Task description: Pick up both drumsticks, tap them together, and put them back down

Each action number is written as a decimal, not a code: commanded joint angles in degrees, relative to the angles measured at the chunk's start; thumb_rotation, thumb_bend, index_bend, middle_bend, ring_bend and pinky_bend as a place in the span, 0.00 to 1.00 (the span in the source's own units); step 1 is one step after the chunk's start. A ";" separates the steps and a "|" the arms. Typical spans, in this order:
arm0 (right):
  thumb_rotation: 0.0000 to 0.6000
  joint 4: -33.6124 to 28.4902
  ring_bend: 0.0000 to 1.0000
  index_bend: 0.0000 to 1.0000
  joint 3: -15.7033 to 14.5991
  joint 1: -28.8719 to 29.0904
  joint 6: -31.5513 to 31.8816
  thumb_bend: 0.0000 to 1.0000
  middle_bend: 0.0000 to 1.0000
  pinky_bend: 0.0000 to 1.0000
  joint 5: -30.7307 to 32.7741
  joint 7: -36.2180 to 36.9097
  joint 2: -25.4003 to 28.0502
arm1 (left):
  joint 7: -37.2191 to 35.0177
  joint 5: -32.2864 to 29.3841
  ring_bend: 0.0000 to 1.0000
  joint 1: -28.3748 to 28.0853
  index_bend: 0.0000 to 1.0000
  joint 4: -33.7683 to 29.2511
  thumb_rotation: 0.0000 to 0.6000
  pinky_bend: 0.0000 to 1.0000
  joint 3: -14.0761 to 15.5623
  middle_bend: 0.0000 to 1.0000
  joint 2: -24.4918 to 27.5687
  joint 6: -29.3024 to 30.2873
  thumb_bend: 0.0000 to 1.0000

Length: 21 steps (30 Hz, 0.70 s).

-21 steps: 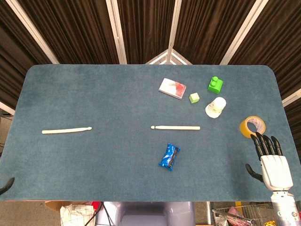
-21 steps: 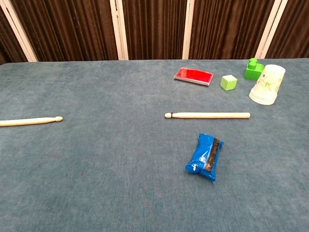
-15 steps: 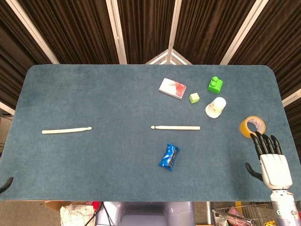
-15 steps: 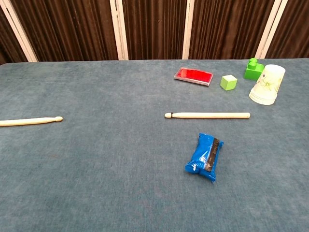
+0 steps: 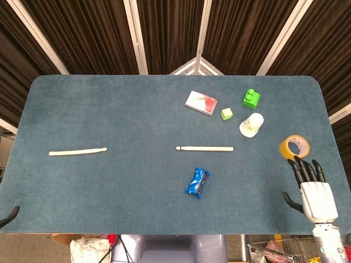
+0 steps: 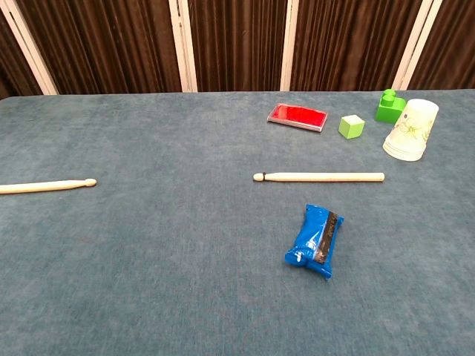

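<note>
Drumsticks are both lying flat on the worktop, untouched: one drumstick (image 5: 77,152) near the left edge, the other drumstick (image 5: 204,148) right of the middle, well apart from each other. Only the right hand (image 5: 313,193) is being shifted; compared with the earlier head views it is being moved only very slightly, still close to the front edge of the tape roll (image 5: 295,147), with its fingers spread and nothing held. Of the left hand (image 5: 7,215), only a dark tip is being shown at the front left corner, so its state cannot be told. Nothing on the worktop is being disturbed: the blue packet (image 5: 198,182), the paper cup (image 5: 252,124), the green blocks and the red card are staying in place. No pickup is being begun yet, judging from this.
</note>
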 commanded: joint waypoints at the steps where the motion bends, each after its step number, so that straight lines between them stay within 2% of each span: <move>1: 1.00 -0.06 0.15 0.15 -0.03 0.36 0.35 0.29 0.17 0.04 -1.27 0.19 -1.45 | -0.40 -0.56 0.00 -0.17 0.10 -0.19 1.00 0.00 -0.16 0.00 0.31 -0.57 0.24; 5: 1.00 -1.83 0.16 0.17 1.12 3.20 -4.04 0.29 0.19 0.04 0.22 -2.25 -2.73 | -0.53 -1.58 0.00 -0.61 0.10 -0.32 1.00 0.00 -0.92 0.00 0.38 -1.14 0.24; 8: 1.00 -4.82 0.16 0.18 3.82 7.15 -9.95 0.29 0.20 0.04 4.56 -7.25 -2.85 | -0.41 -2.74 0.00 -0.89 0.10 -0.30 1.00 0.00 -1.37 0.00 0.32 -1.82 0.24; 14: 1.00 -7.96 0.17 0.19 11.26 16.28 -19.09 0.29 0.21 0.04 21.82 -22.70 -7.15 | -0.14 -3.81 0.00 -1.08 0.10 -0.20 1.00 0.00 -1.91 0.00 0.28 -2.06 0.24; 21: 1.00 -5.00 0.17 0.20 15.42 25.14 -21.27 0.29 0.21 0.04 40.71 -36.88 -13.10 | -0.31 -5.25 0.00 -1.07 0.10 0.04 1.00 0.00 -2.48 0.00 0.34 -2.19 0.24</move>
